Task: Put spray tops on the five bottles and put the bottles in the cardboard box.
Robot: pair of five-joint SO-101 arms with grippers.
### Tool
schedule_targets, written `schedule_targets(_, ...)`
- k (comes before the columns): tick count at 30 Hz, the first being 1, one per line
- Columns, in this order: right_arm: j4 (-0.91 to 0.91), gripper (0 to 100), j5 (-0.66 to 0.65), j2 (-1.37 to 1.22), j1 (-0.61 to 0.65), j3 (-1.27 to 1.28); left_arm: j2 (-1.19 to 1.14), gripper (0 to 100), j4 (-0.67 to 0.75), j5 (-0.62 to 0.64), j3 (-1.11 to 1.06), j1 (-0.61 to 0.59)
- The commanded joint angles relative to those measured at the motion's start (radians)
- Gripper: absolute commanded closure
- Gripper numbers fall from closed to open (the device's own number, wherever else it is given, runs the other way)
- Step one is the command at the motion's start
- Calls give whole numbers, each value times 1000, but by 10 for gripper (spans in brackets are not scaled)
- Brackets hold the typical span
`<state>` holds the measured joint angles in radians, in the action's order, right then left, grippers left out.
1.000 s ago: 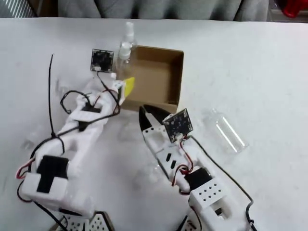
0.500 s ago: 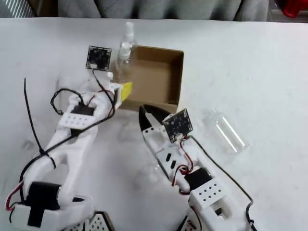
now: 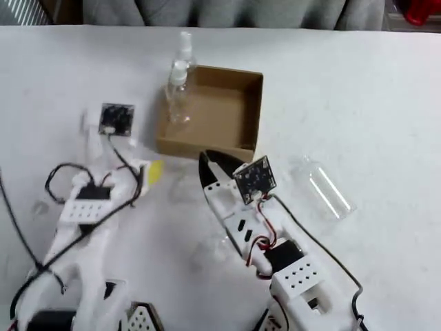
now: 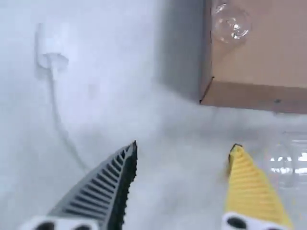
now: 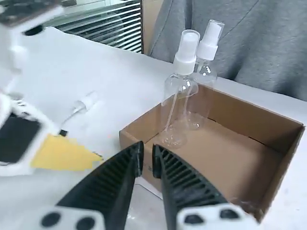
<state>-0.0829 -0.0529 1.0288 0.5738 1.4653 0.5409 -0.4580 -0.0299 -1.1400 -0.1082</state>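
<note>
- The left gripper [image 4: 184, 160] is hanging low over the table [image 3: 358, 83], just off a corner of the cardboard box [image 3: 227, 117]. Its grey and yellow fingers [image 4: 247, 182] are spread wide, with only bare tabletop between them.
- The right gripper [image 5: 147, 154] is pointing at the near wall of the box. Its black fingers are almost pressed together, leaving a thin gap and pinching nothing.
- Two bottles are standing upright inside the box in its far left corner, side by side. Each is wearing a white spray top: the first bottle [image 3: 177, 96] and the second bottle [image 3: 184, 52].
- A third bottle [image 3: 324, 185] is lying on its side on the table, right of the box and apart from it.
- A loose spray top [image 4: 50, 50] is lying on the table, left of the box, with its thin tube trailing away.
</note>
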Motion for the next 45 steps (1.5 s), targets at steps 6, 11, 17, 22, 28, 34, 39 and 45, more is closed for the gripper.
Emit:
schedule_targets(6,-8,983,-12,15,-15,-29,222,718,0,-8,-181,-42)
schedule_targets(11,134,984,-78,22,-41,-41,220,718,0,-9,-198,-42)
schedule_targets(17,309,984,-80,18,-203,-57,226,718,-2,-9,-215,-47)
schedule_targets(22,458,984,-8,12,-325,-172,226,841,0,-43,-213,-44)
schedule_targets(28,791,984,20,12,-357,-362,226,963,0,-80,-213,-41)
schedule_targets(34,1112,984,18,12,-403,-489,226,958,0,-83,-218,-41)
schedule_targets(39,1247,984,17,-5,-397,-512,226,959,-2,-84,-218,-39)
schedule_targets(45,1253,984,18,-156,-404,-522,226,958,-8,-86,-219,-19)
